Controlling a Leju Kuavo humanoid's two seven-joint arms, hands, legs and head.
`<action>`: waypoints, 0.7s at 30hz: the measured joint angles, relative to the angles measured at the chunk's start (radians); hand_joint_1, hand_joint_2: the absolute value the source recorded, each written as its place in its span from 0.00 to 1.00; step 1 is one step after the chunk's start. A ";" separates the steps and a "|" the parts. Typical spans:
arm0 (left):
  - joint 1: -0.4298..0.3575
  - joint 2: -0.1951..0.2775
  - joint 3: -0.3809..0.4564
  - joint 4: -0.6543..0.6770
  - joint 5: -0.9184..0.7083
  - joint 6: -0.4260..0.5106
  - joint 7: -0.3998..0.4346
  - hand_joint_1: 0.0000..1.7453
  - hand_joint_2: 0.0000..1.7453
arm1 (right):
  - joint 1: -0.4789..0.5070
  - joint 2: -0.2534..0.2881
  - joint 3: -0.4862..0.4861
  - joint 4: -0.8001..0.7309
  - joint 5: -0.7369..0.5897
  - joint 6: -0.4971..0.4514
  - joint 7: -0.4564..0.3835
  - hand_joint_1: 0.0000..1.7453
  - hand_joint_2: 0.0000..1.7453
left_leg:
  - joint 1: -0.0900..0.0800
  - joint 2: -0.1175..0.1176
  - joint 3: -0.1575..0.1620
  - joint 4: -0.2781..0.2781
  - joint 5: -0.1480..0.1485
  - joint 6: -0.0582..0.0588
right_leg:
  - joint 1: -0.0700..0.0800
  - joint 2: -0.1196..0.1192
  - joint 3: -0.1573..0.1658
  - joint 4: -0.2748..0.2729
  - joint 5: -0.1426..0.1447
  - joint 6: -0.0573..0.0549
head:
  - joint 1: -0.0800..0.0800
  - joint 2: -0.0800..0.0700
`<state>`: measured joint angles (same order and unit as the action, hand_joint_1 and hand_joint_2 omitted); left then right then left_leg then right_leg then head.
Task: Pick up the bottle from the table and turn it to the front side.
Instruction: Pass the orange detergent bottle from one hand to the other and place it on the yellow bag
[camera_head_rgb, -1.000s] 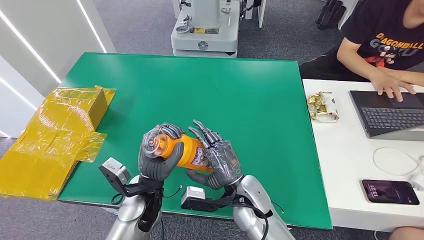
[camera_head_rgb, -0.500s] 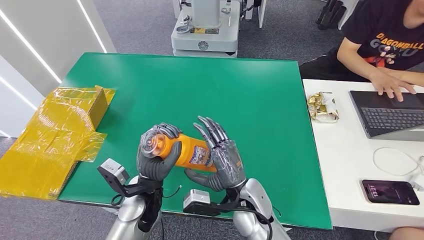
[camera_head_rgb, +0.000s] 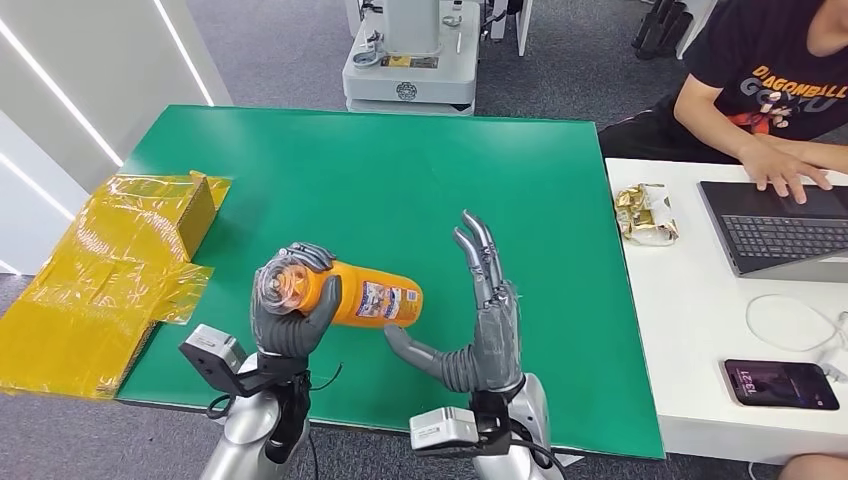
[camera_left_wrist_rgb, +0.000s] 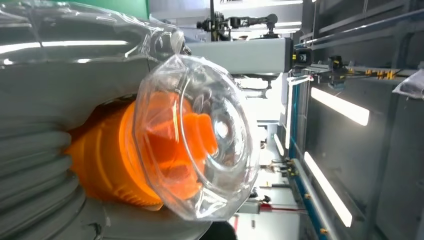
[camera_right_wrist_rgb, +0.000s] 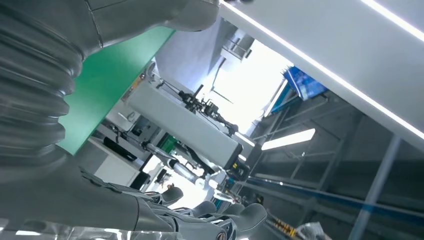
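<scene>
Where the green desk meets its left edge, a crumpled yellow plastic-wrapped box lies partly on the mat and partly hanging off it.

Left hand: fingers wrapped around the cap end of the orange bottle, thumb across the front. Bottle held lying on its side above the desk, near the front edge, left of centre. Clear domed cap points toward the left edge; label (white and blue print, text too small to read) faces up near the base end. Left wrist view looks straight onto the clear cap with the orange nozzle inside it, grey fingers closed around the bottle neck.

Right hand: holding nothing, fingers spread and pointing toward the far edge, thumb stretched out toward the bottle base. Apart from the bottle; thumb tip near the base but whether it touches I cannot tell.

Far edge: a grey-white machine base stands on the floor just beyond it.

Right of the green desk, a white desk carries a gold snack wrapper, a laptop with a person's hand on it, a white cable and a dark phone.
</scene>
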<state>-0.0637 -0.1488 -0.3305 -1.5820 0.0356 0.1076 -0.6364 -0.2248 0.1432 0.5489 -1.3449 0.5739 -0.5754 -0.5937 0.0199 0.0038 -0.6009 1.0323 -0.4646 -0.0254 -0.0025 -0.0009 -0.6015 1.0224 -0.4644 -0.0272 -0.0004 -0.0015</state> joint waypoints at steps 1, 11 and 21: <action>0.004 0.006 0.006 -0.006 -0.017 0.018 -0.004 1.00 1.00 | 0.007 -0.003 0.003 -0.014 -0.007 -0.004 -0.003 0.00 1.00 | 0.000 0.000 0.000 0.000 0.000 0.000 | 0.000 0.000 0.000 0.000 0.000 0.000 | 0.000 0.000; 0.011 0.108 0.084 -0.049 -0.238 0.216 0.003 1.00 1.00 | 0.028 -0.030 0.035 -0.081 -0.061 -0.024 -0.015 0.00 1.00 | 0.000 0.000 0.000 0.000 0.000 0.000 | 0.000 0.000 0.000 0.000 0.000 0.000 | 0.000 0.000; -0.082 0.277 0.106 -0.003 -0.710 0.373 0.221 1.00 1.00 | 0.029 -0.047 0.037 -0.142 -0.081 -0.010 0.001 0.00 1.00 | 0.000 0.000 0.001 0.000 0.001 0.000 | 0.000 0.000 0.000 0.000 0.000 0.000 | 0.000 0.000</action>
<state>-0.1462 0.1282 -0.2240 -1.5851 -0.6740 0.4804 -0.4157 -0.1953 0.0960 0.5856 -1.4868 0.4931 -0.5852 -0.5925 0.0200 0.0038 -0.6002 1.0322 -0.4640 -0.0257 -0.0024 -0.0008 -0.6015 1.0227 -0.4643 -0.0273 -0.0004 -0.0015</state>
